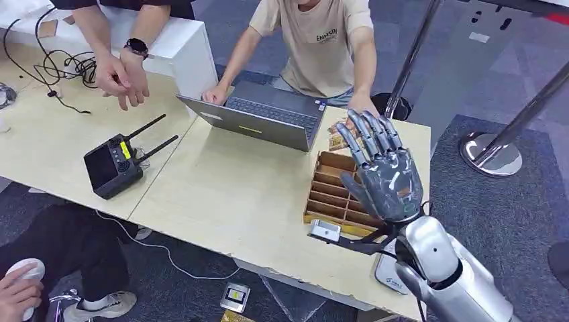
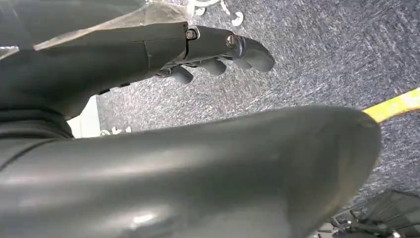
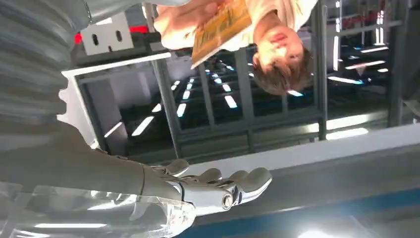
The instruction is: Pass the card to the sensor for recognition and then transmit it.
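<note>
My right hand (image 1: 382,171) is raised over the right end of the table, fingers straight and spread, holding nothing. It hangs above a wooden slotted box (image 1: 329,188). Just beyond its fingertips lie orange patterned cards (image 1: 337,139), next to the hand (image 1: 362,104) of a seated person in a beige shirt. In the right wrist view my right hand (image 3: 218,186) is empty and a person's hand (image 3: 181,25) holds an orange card (image 3: 220,27) past it. My left hand (image 2: 218,52) hangs over grey carpet with its fingers loosely extended and nothing in them.
An open grey laptop (image 1: 265,117) stands in front of the seated person. A black remote with antennas (image 1: 114,164) lies on the left table, near another person's hands (image 1: 121,80). A white flat device (image 1: 388,275) lies by the table's near edge under my forearm. Stanchion base (image 1: 493,154) on the right.
</note>
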